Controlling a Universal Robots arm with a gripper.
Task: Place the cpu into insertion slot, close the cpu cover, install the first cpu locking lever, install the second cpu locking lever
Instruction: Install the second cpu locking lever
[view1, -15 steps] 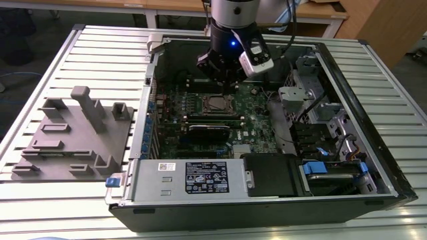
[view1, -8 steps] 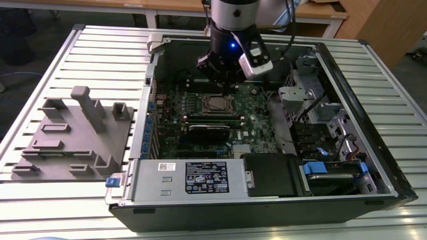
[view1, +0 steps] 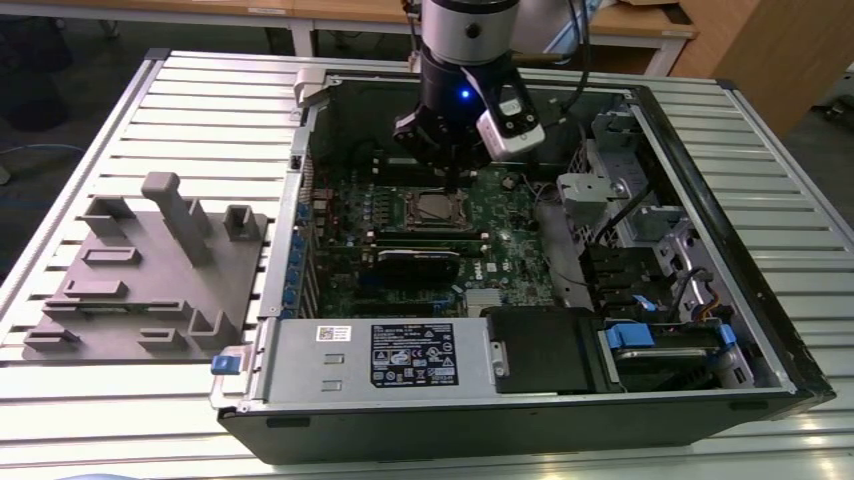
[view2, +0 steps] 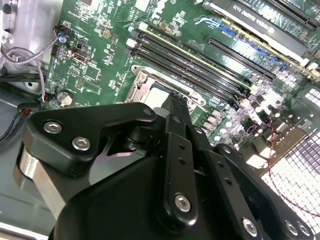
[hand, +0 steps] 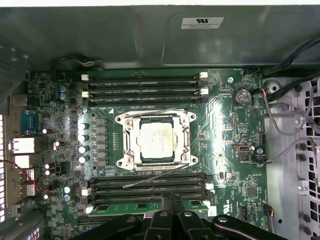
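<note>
The cpu lies flat in the insertion slot on the green motherboard. Its silver top shows through the window of the cpu cover, which lies down around it. A thin wire locking lever slants out from a corner of the socket, across the memory slots. My gripper hangs just above that side of the socket with its fingertips together and nothing seen between them. In the exterior view the gripper is right over the cpu. In the second wrist view the gripper points down at the socket's edge.
Black memory slots flank the socket on two sides. A black card stands nearer the case front, beside the power supply. Loose cables and a drive cage line the case. A grey fixture sits at the exterior view's left.
</note>
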